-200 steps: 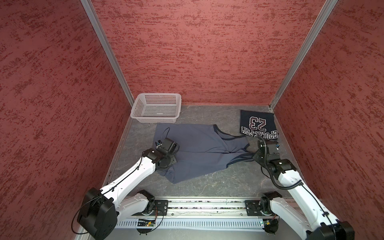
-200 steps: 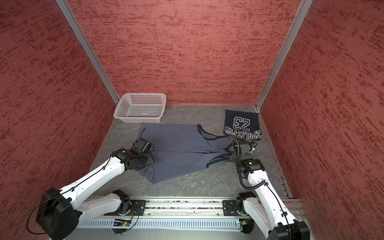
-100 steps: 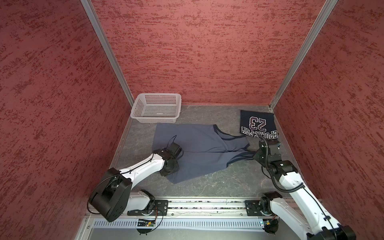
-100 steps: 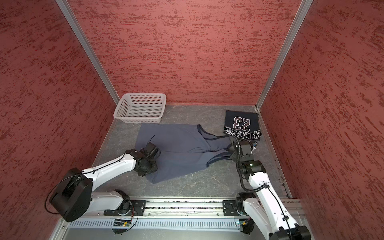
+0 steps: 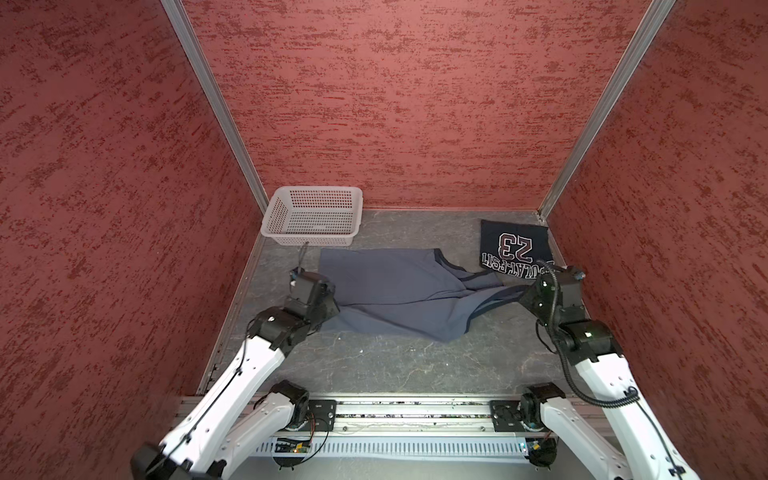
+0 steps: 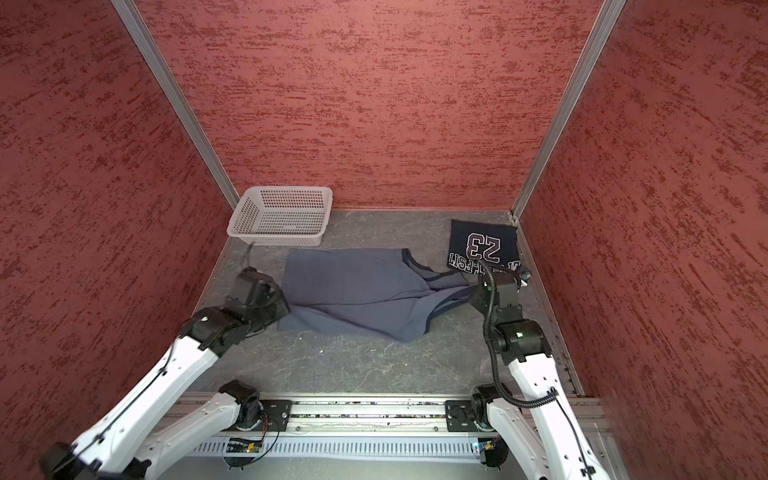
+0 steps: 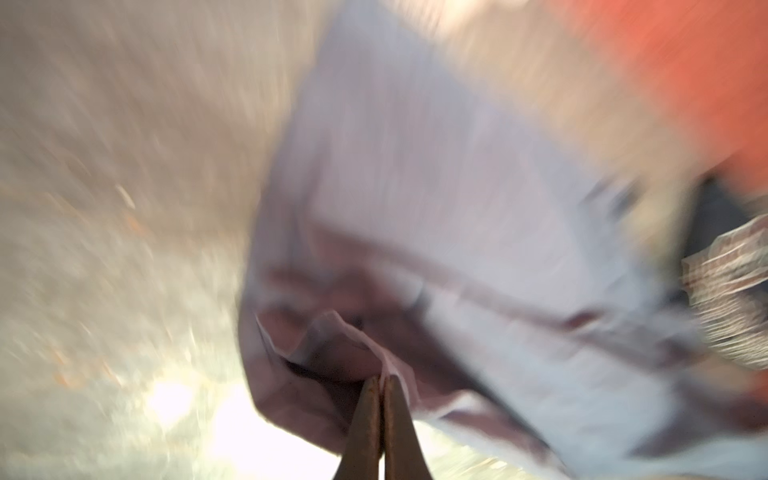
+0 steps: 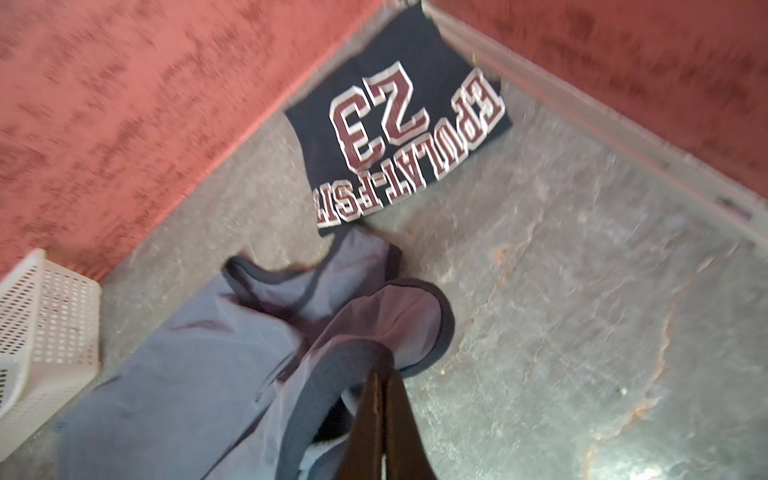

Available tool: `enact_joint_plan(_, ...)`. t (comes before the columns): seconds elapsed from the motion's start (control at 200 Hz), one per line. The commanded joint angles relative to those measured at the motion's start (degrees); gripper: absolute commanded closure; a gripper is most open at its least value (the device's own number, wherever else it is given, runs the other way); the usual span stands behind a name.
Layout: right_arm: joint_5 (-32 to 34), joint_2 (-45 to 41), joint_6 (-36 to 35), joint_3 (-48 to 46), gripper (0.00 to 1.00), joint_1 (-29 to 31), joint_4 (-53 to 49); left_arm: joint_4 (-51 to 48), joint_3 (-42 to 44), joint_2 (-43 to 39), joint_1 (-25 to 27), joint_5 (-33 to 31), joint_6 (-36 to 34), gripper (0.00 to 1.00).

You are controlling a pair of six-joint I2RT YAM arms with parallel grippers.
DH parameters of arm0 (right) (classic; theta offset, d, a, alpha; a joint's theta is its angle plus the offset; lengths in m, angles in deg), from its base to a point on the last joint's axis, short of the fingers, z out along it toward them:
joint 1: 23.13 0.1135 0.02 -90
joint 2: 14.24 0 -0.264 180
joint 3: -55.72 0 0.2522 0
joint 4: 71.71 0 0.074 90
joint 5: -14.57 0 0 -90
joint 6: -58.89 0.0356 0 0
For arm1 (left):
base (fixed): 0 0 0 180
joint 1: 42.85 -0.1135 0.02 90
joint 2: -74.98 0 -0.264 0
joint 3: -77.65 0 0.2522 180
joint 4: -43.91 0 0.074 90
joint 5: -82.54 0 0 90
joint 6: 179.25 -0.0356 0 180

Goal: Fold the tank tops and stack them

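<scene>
My left gripper [image 7: 381, 380] is closed and pinches the hem of the grey top [image 5: 395, 291] at its 9 o'clock edge; this wrist view is blurred. My right gripper [image 8: 382, 376] is closed too, on a dark-trimmed strap [image 8: 440, 328] at the 3 o'clock end. In both top views the grey top lies spread in the middle of the table [image 5: 374, 365], a bit wrinkled at 6 o'clock. The navy top [image 5: 515, 245] lies folded at 1 o'clock, print up, just beside the straps. The basket [image 5: 316, 190] stands at 11 o'clock.

Bare floor [image 5: 395, 361] nearside of grey-blue top [image 5: 395, 286]; white basket [image 5: 309, 237], navy top [image 5: 515, 245] in the back corners.
</scene>
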Motion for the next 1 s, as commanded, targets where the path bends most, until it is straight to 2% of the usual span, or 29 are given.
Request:
enact_joint_plan(0.0, 7.07, -1.45, -2.7, 6.02, 1.0, -0.5, -4.03, -1.57, -6.42, -5.07, -7.88, -1.88, -5.23, 1.0)
enact_joint_plan(0.105, 10.26, -1.83, -4.22, 10.82, 1.0, -0.49, -6.07, -1.91, -11.26, -5.28, -15.17, -1.54, -6.3, 1.0)
enact_joint_plan(0.195, 13.1, -2.12, -5.1, 12.16, 1.0, -0.56, -6.87, -2.6, -12.59, -2.04, -20.52, -0.22, -6.51, 1.0)
enact_joint_plan(0.24, 13.59, -1.94, -5.32, 11.99, 1.0, -0.55, -6.77, -2.51, -12.28, 0.37, -23.82, 3.42, -6.22, 1.0)
enact_joint_plan(0.336, 10.85, -1.66, -6.51, 11.19, 1.0, -0.58, -4.72, 0.91, -10.18, 3.53, -30.85, 16.03, -6.05, 1.0)
enact_joint_plan(0.441, 8.86, -1.57, -9.32, 12.36, 1.0, -0.59, -3.03, 2.8, -10.71, 3.91, -34.78, 20.85, -6.4, 1.0)
enact_joint_plan(0.576, 6.72, -3.18, -12.69, 17.06, 1.0, -0.57, -2.12, 3.37, -15.58, 1.34, -38.0, 24.63, -7.93, 1.0)
enact_joint_plan(0.751, 1.72, -1.27, -15.87, 24.07, 1.0, -0.55, -0.89, 3.53, -24.81, 0.62, -39.35, 25.7, -8.32, 1.0)
enact_joint_plan(0.992, 2.19, 11.31, -19.31, 28.85, 1.0, -0.62, 8.5, 8.06, -36.47, 14.58, -39.2, 29.63, -7.07, 1.0)
